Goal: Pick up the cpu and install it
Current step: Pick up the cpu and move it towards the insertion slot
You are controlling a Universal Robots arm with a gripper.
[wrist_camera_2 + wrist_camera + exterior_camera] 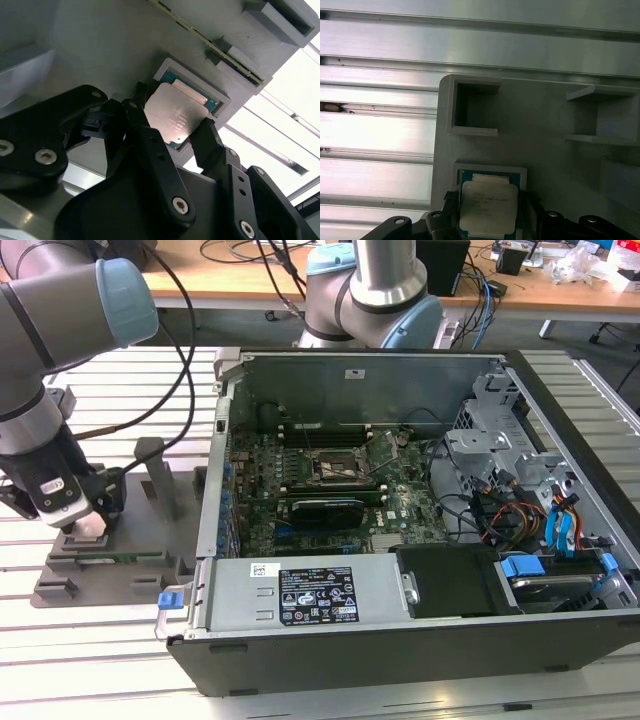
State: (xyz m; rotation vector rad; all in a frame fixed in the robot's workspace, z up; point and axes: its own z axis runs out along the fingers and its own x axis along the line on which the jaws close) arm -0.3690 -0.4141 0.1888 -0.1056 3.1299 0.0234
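Tool (171,119) clamped across opposite edges of the cpu (176,111), likely for a level lift; it sits in the fixture plate (100,50) nest.

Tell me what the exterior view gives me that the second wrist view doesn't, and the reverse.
Exterior view: the open computer case with the black socket on its board. The case lies to the exterior view's right of the grey fixture plate.
Second wrist view: the cpu, silver top up, lying in its pocket in the plate.
Both: the gripper down at the fixture plate, away from the case.
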